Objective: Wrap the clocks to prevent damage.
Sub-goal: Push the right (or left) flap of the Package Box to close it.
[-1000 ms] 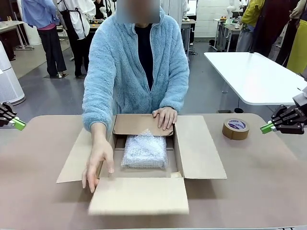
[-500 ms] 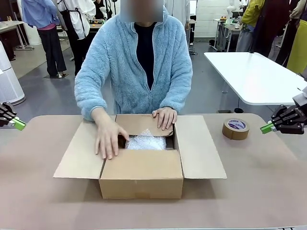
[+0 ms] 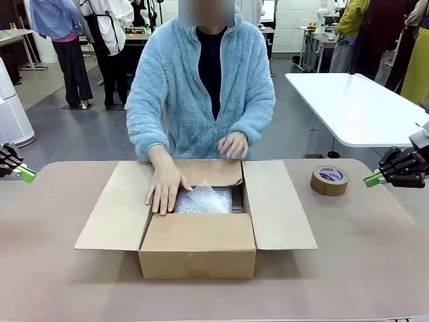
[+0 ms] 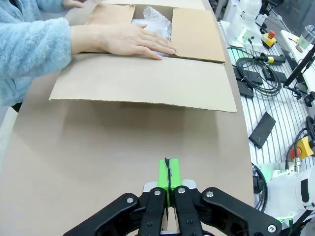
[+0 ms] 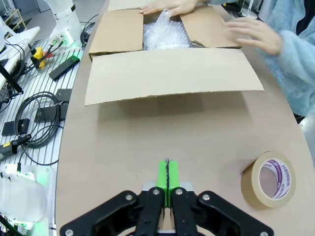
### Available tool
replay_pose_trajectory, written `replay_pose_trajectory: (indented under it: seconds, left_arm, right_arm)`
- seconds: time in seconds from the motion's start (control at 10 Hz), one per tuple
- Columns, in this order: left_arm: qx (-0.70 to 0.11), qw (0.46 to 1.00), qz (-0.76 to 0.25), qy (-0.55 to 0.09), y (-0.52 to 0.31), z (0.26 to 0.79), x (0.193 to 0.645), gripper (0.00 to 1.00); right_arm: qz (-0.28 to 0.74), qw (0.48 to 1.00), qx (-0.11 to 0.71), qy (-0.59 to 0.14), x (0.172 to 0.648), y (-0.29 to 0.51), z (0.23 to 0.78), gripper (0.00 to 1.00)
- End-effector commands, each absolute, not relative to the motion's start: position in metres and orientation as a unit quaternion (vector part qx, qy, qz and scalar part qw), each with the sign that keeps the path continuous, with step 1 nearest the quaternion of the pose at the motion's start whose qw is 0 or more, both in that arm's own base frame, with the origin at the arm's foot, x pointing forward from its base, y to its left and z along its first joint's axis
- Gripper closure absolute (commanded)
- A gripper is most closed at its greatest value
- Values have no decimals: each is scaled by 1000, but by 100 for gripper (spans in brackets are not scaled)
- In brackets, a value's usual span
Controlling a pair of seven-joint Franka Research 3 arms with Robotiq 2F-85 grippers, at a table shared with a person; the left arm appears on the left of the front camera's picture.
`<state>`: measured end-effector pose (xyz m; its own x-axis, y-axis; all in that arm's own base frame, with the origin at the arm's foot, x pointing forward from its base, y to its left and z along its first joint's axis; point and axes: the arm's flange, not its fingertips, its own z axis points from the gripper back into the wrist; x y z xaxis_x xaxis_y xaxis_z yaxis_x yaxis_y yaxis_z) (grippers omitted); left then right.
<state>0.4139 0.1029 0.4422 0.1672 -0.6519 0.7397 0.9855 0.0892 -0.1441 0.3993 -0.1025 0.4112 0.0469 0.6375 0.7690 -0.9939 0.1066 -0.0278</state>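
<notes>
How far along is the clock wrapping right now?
Done: the clocks lie bubble-wrapped inside the cardboard box. In hand: the person's hand rests on the box edge. Left: side flaps open, tape roll unused; left gripper and right gripper sit shut, aside.

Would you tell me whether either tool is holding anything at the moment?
Nothing is held: the left tool and right tool are both shut and empty.

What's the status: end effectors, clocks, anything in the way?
Both shut, empty: left end effector far left, right end effector near tape roll. Bubble-wrapped clocks inside open box. In the way: person's hand on the box edge.
</notes>
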Motion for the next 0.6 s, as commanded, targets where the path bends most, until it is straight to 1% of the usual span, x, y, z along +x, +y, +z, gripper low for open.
replay_pose_trajectory:
  seconds: [0.0, 0.5]
  left_arm:
    - [-326, 689, -592, -261, 103, 443, 414, 100]
    - [-326, 689, -592, -261, 103, 443, 414, 100]
  right_arm:
    - [606, 667, 278, -333, 395, -99, 411, 99]
    - [606, 667, 278, -333, 395, -99, 411, 99]
